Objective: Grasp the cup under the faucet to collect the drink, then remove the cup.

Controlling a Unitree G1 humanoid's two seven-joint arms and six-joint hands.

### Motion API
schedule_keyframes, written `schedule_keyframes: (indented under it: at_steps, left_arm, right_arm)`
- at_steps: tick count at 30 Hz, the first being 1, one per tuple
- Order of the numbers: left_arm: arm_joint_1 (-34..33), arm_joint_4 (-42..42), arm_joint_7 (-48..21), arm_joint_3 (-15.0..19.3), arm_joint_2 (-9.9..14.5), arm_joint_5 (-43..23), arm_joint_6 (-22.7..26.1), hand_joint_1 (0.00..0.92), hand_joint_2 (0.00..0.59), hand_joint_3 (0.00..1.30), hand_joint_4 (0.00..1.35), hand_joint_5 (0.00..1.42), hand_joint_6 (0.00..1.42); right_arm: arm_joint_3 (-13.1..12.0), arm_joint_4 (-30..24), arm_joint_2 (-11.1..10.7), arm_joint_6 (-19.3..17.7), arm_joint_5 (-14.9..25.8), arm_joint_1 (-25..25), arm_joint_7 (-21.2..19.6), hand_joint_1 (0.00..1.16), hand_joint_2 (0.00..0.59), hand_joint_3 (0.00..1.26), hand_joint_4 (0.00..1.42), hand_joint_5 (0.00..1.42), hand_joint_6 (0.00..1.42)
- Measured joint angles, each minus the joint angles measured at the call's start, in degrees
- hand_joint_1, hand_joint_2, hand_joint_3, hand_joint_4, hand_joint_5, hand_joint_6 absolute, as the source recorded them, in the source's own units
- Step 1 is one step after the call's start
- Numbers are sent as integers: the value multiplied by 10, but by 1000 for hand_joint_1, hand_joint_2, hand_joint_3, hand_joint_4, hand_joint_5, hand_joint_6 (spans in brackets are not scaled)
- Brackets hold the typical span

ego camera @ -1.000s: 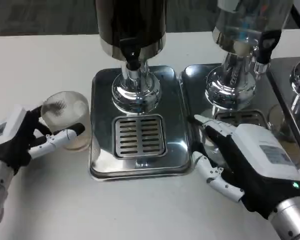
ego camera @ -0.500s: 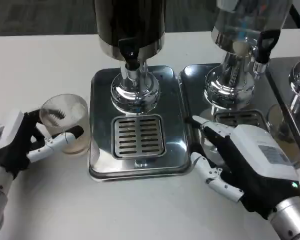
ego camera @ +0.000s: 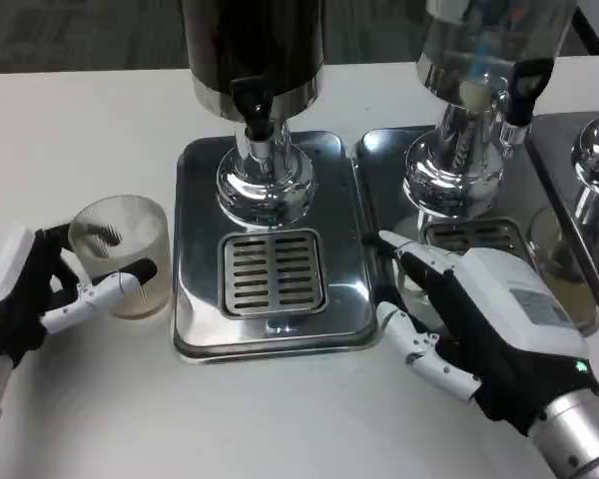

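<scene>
A clear ribbed cup (ego camera: 120, 254), pale-tinted near its base, stands on the white table just left of the steel drip tray (ego camera: 195, 200). My left hand (ego camera: 25, 294) grips it, one finger across its front and dark fingers behind it. The black faucet (ego camera: 252, 105) of the dark dispenser hangs over the slotted grate (ego camera: 273, 271), which has nothing on it. Above the table at the tray's right edge hovers my right hand (ego camera: 494, 329), fingers spread and holding nothing.
A second dispenser (ego camera: 474, 90) with its own steel tray (ego camera: 384, 160) stands to the right, just beyond my right hand. A third chrome base (ego camera: 594, 175) is at the far right edge. Bare white table lies in front.
The whole picture has shifted slightly left. My left hand has drawn the cup a little nearer to me, still beside the tray. The right hand has stayed put.
</scene>
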Motion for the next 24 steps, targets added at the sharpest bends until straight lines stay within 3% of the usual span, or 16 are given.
schedule_keyframes:
  at_steps: [6,24]
  left_arm:
    - [10,-3,3,9,15,0,-6,149,213,543,558,848,1150]
    - [22,-36,7,40,24,0,-57,160,212,545,565,848,1150]
  right_arm:
    - [2,5,1,-3,2,-3,-5,23,488,156,183,156,147]
    - [6,11,3,-4,11,-5,-18,18,488,156,184,158,161]
